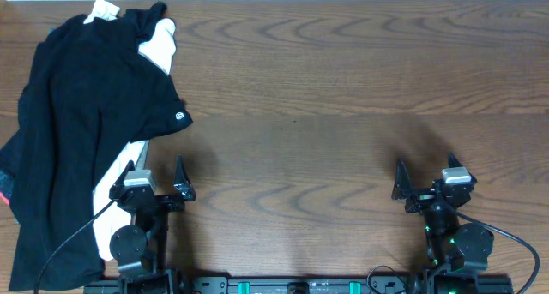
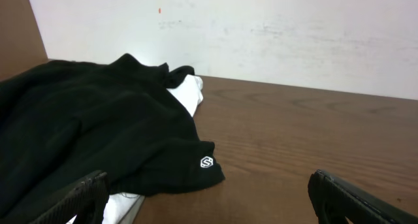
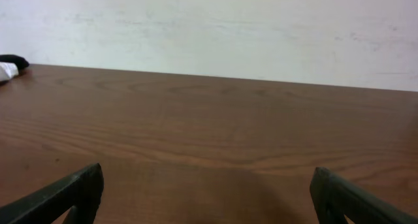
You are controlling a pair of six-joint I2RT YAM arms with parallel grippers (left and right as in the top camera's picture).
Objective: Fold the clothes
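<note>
A crumpled black garment (image 1: 86, 114) with a small white logo (image 1: 179, 117) lies in a pile at the table's left side, over white clothing (image 1: 161, 47). In the left wrist view the black garment (image 2: 85, 132) fills the left half, logo (image 2: 207, 162) toward me, white cloth (image 2: 186, 93) behind it. My left gripper (image 1: 156, 176) is open and empty at the pile's near right edge; its fingers show in the left wrist view (image 2: 209, 198). My right gripper (image 1: 426, 176) is open and empty over bare wood at the front right, seen also in the right wrist view (image 3: 209, 194).
A brown wooden table (image 1: 343, 97) stretches from the pile to the right edge. A white wall (image 3: 215, 28) rises behind the table's far edge. A bit of red fabric (image 1: 4, 189) peeks out at the pile's left edge.
</note>
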